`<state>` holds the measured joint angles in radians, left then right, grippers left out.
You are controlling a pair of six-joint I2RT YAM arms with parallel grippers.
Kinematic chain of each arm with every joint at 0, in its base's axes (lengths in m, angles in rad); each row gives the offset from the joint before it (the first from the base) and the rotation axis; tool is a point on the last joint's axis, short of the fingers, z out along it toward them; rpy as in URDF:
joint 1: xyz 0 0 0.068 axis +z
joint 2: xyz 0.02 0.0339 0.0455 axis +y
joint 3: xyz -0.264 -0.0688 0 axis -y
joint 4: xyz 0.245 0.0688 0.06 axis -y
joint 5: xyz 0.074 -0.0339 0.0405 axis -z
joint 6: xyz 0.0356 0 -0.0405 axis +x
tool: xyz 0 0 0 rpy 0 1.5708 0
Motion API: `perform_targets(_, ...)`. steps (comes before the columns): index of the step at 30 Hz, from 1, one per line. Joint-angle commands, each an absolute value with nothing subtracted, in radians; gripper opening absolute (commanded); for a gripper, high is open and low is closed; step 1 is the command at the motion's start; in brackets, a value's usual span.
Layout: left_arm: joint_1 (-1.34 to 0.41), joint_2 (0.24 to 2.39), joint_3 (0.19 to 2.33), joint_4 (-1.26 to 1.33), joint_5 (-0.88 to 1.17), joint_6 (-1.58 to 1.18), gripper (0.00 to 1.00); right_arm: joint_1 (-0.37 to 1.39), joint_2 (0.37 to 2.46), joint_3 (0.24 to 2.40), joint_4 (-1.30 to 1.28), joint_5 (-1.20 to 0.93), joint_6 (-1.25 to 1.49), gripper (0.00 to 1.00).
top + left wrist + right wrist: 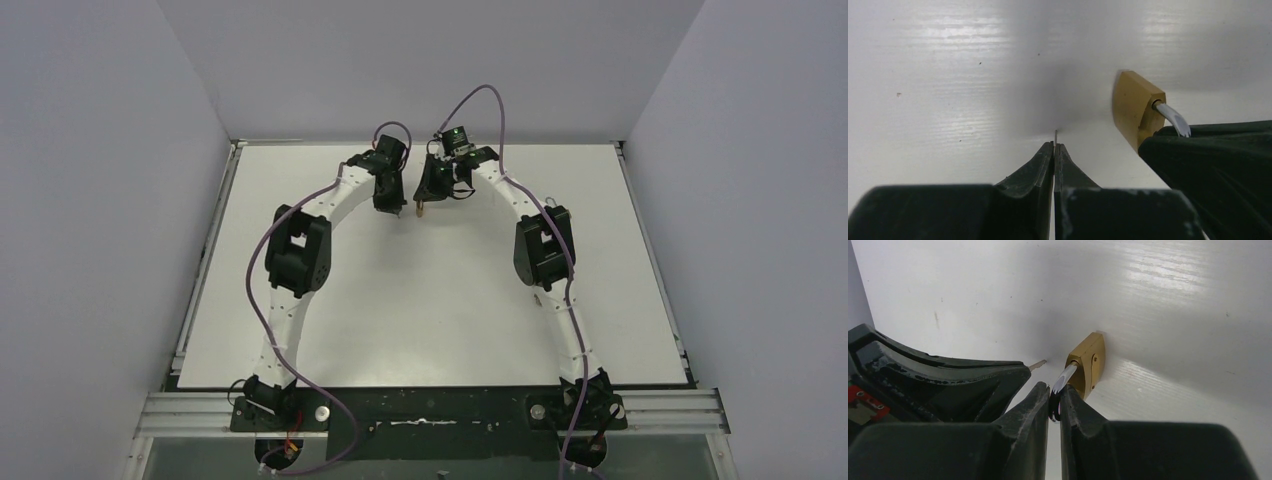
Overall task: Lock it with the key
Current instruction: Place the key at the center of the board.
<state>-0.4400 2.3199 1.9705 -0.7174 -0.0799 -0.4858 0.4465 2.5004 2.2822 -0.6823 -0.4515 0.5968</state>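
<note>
From above, both arms reach to the far middle of the white desk (430, 310), their tips close together. The left hand (392, 207) points down just beside the right hand (428, 196), and the small brass lock (421, 209) hangs under the right one.

In the left wrist view, the left hand's fingers are pressed together on the key (1056, 134), whose thin blade tip pokes out past them. The lock sits to the right, apart from the key, its silver shackle (1172, 117) running into the right hand.

In the right wrist view, the right hand is clamped on the shackle, the lock body tilted beyond it. Whether it touches the desk is unclear. The key tip points toward the lock, just short of it.
</note>
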Motion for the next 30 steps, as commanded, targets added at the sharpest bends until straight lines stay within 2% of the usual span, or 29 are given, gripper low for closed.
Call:
perform_targets(1,-0.451,2.373,2.106,-0.773,-0.092,-0.489,0.0,0.454,2.471,2.287,-0.616,-0.434,0.622,0.0)
perform_targets(9,-0.454,2.439,2.246,-0.857,-0.084,-0.491,0.0,0.454,2.473,2.284,-0.611,-0.444,0.629,0.03)
perform_targets(12,-0.454,2.444,2.261,-0.866,-0.087,-0.489,0.1,0.454,2.469,2.283,-0.608,-0.448,0.631,0.06)
perform_targets(17,-0.456,2.456,2.289,-0.878,-0.08,-0.488,0.2,0.451,2.46,2.282,-0.61,-0.449,0.63,0.22)
perform_targets(19,-0.457,2.456,2.299,-0.882,-0.081,-0.488,0.34,0.451,2.456,2.282,-0.613,-0.447,0.629,0.29)
perform_targets(23,-0.457,2.447,2.306,-0.883,-0.088,-0.486,0.47,0.45,2.439,2.271,-0.617,-0.44,0.626,0.45)
perform_targets(30,-0.456,2.404,2.276,-0.881,-0.104,-0.477,0.59,0.433,2.389,2.222,-0.621,-0.429,0.614,0.51)
